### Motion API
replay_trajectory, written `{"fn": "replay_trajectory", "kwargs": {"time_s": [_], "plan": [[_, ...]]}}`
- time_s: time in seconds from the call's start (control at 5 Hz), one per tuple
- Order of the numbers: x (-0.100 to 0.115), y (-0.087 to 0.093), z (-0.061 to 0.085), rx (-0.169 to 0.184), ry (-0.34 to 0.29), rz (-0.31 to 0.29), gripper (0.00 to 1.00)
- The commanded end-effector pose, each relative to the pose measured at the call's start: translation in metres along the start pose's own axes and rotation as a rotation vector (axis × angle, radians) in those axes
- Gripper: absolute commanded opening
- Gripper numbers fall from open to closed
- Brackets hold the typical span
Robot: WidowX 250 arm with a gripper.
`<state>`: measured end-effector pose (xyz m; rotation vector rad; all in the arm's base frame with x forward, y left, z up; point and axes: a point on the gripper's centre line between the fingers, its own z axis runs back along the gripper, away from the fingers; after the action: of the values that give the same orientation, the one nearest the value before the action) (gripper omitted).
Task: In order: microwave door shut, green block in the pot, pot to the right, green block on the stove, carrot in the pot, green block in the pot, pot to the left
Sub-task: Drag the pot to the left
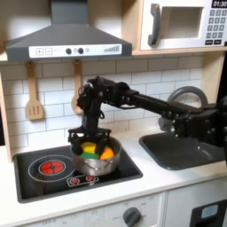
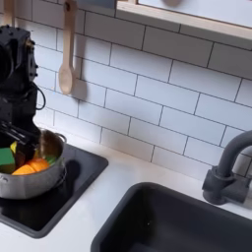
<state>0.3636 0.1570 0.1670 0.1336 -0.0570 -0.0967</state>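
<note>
The steel pot [image 1: 94, 160] sits on the right burner of the black stove [image 1: 40, 177] in the first exterior view. It reaches the left edge of the second exterior view as pot [image 2: 30, 184]. Inside it lie the green block [image 1: 88, 150] and the orange carrot [image 1: 106, 153], also seen as carrot [image 2: 31, 167] and green block [image 2: 7, 156]. My gripper [image 1: 86, 135] is lowered into the pot, fingers [image 2: 22, 135] apart and holding nothing I can see. The microwave door [image 1: 182, 25] at the top right is shut.
The grey sink [image 1: 182, 152] lies right of the stove, with a faucet [image 2: 228, 167] behind it. A wooden spoon [image 2: 66, 49] and a spatula [image 1: 34, 93] hang on the tiled wall. The left burner [image 1: 51, 166] is bare. The range hood [image 1: 66, 40] is overhead.
</note>
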Motion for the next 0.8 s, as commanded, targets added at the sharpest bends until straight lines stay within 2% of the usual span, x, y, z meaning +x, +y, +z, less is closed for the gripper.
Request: {"fn": "replay_trajectory", "kwargs": {"time_s": [0.0, 0.6], "plan": [[-0.002, 0.015, 0.001, 0.025, 0.005, 0.03, 1.0], [-0.008, 0.034, -0.002, 0.043, 0.02, 0.082, 1.0]]}}
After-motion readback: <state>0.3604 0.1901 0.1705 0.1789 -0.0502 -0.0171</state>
